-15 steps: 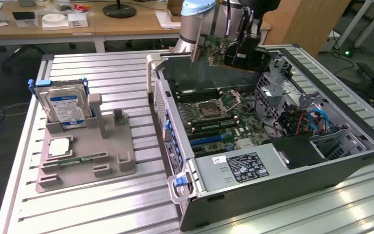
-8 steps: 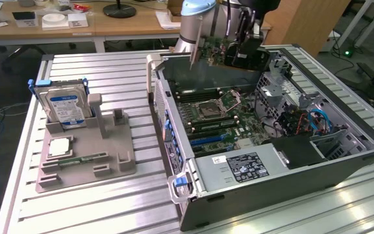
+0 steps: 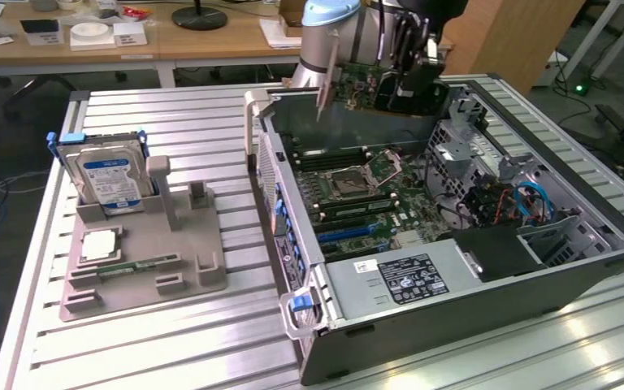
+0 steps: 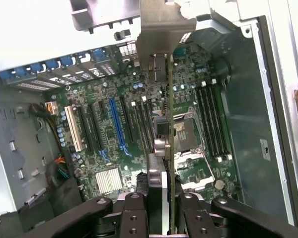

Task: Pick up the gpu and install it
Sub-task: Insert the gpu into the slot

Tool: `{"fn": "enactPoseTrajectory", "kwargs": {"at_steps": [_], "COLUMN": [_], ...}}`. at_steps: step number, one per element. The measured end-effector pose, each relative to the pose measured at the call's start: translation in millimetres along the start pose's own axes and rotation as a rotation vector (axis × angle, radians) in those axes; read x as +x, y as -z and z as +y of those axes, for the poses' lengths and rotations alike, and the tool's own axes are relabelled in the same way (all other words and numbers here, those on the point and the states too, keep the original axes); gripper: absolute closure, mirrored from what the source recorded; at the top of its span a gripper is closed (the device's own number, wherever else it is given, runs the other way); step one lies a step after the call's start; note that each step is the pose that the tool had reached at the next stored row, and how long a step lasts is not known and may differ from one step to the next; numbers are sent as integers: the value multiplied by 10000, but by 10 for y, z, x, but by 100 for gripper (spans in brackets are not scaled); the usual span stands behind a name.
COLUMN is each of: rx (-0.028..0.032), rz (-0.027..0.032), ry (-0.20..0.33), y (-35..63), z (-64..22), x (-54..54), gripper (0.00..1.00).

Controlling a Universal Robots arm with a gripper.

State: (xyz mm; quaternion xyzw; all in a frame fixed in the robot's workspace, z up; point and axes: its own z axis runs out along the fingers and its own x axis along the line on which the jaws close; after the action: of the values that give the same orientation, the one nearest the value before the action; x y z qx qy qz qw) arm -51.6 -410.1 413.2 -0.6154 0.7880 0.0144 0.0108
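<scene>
My gripper [image 3: 412,81] hangs over the far end of the open computer case [image 3: 572,268], shut on the gpu [image 3: 364,89]. The card is held on edge above the motherboard [image 3: 366,195], clear of it. In the wrist view the gpu [image 4: 164,134] runs edge-on between my fingers [image 4: 134,208], its silvery bracket [image 4: 164,20] at the far end. My gripper [image 4: 163,201] clamps the card from both sides. Below it lie the motherboard's expansion slots, among them a long blue slot [image 4: 116,124], and the processor socket [image 4: 186,141].
A grey fixture [image 3: 144,268] at the exterior view's left holds a blue-labelled hard drive [image 3: 106,175], a processor chip [image 3: 97,244] and a RAM stick [image 3: 139,266]. The power supply [image 3: 399,280] and cables [image 3: 523,203] fill the case's near end. Desks stand behind.
</scene>
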Motion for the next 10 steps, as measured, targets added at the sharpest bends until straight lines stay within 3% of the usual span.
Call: {"fn": "enactPoseTrajectory", "kwargs": {"at_steps": [6,10], "rx": [-3,152], "rz": [0,-30], "ry": [542,978], "y": [-6,-23], "z": [-2,-3], "x": [7,11], "gripper": [72,72]}}
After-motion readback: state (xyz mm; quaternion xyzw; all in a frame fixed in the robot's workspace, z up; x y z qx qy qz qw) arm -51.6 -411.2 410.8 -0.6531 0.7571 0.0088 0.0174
